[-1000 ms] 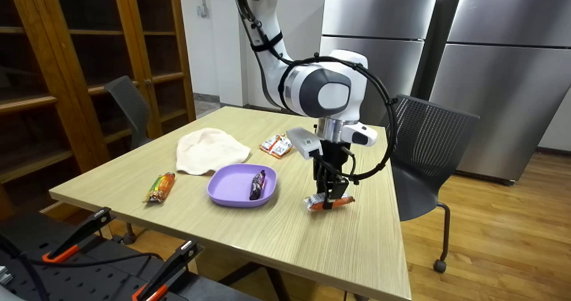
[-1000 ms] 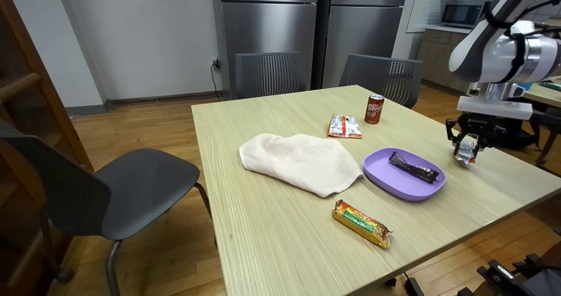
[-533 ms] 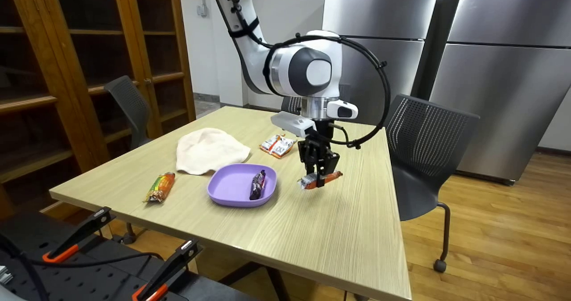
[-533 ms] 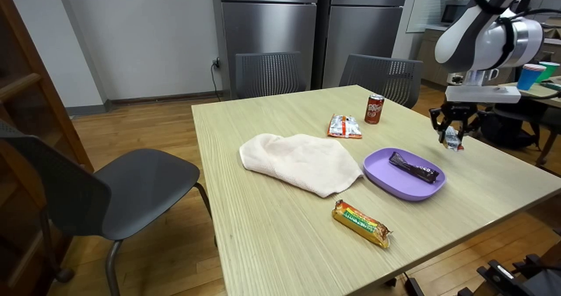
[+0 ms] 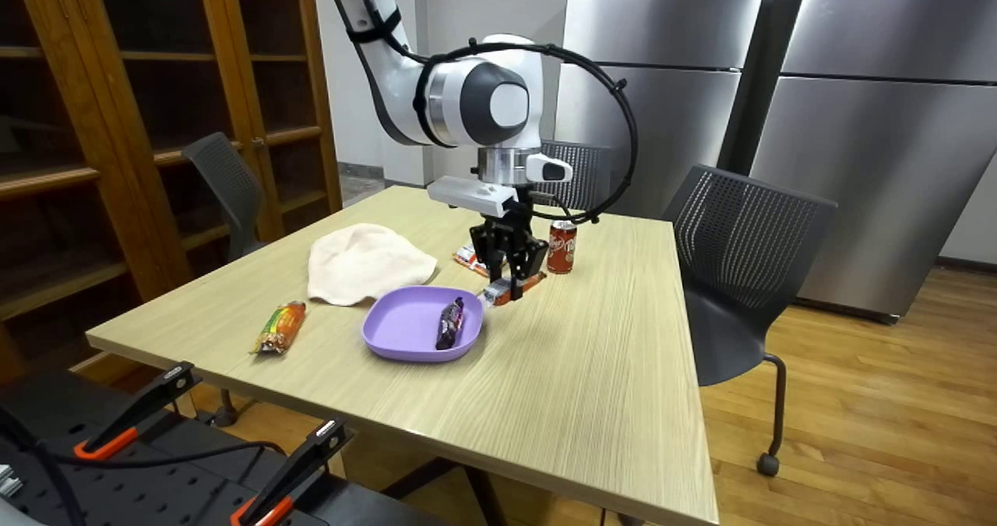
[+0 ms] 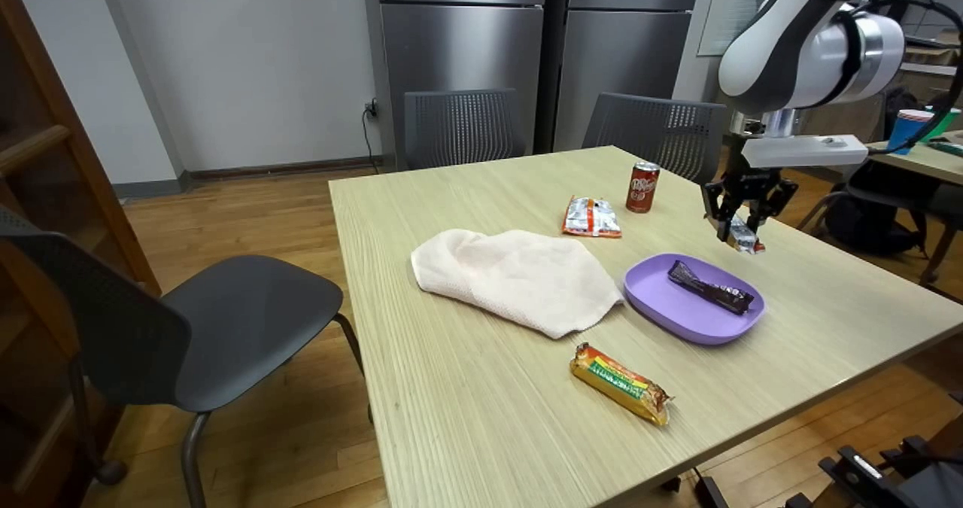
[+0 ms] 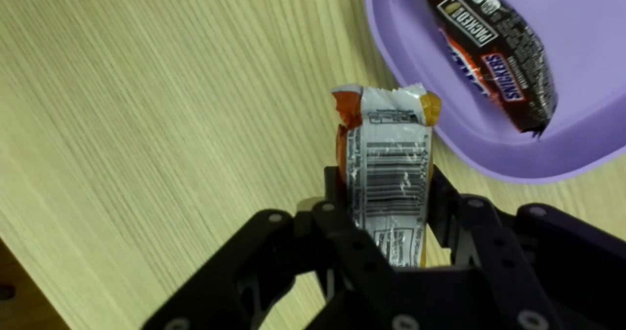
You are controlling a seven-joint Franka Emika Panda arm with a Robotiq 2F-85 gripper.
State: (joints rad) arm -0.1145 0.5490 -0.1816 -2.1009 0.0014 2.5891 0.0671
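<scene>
On and around the pale table [image 6: 466, 403]
Cream cloth [image 6: 519, 278], rumpled on top; red Dr Pepper can [image 6: 642, 188] upright, silver-and-orange packet [image 6: 592, 218] lying near it. Dark grey chairs [image 6: 256, 327] at the edges, steel refrigerators [image 6: 460, 49] beyond; glass-fronted wooden cabinet [image 5: 167, 157] off to one side.

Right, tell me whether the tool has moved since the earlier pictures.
Yes: in both exterior views the tool has moved toward the unmoved purple plate, a wrapped bar in its grip.

Three wrapped bars [image 6: 743, 238] [image 6: 709, 288] [image 6: 618, 385]; one flat packet [image 6: 590, 218]; one plate [image 6: 672, 310]; one cloth [image 6: 519, 278]; one can [image 6: 642, 188]; two refrigerators [image 6: 463, 60] [image 6: 623, 60].
</scene>
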